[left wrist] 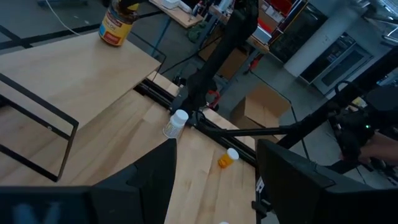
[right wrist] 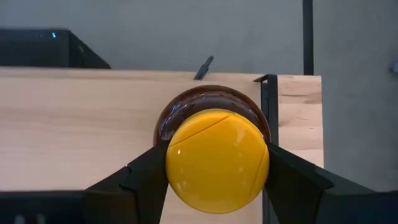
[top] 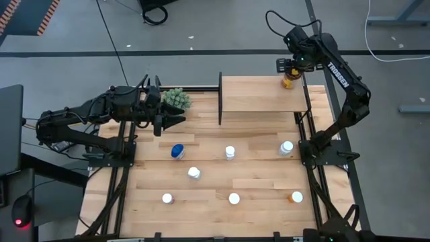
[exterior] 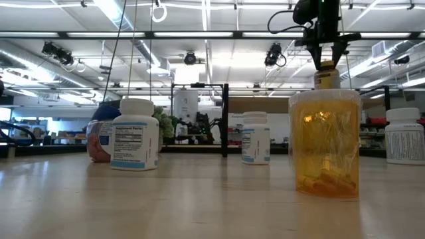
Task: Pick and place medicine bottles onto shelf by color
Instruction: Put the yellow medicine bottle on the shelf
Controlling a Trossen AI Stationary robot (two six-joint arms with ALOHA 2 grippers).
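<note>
Nearest the front edge of the table (top: pixel 134 215) stand a white-capped bottle (top: pixel 167 198), a second white bottle (top: pixel 234 198) and a small orange bottle (top: pixel 296 197); further back come a third white one (top: pixel 194 173), the blue bottle (top: pixel 177 151) and two more white bottles (top: pixel 230 152) (top: pixel 287 147), all well apart and none yet placed. Beyond them, the left gripper (top: pixel 176 119) hangs over the table's left side near the spiky green plant (top: pixel 176 99), its fingers apart and holding nothing. Farthest back is the shelf (top: pixel 252 94), and at its far right corner the right gripper (right wrist: pixel 216 163) has its fingers clamped on the yellow cap of the amber bottle (right wrist: pixel 214 115), which sits at or just above the shelf board; whether its base is fully down cannot be told. The risk lies here: the bottle is very close to the shelf's corner frame, so letting go with the base not flat, or dragging the cap sideways while pulling away, could tip it off the edge. A grip on the smooth cap alone could also let it swing.
</note>
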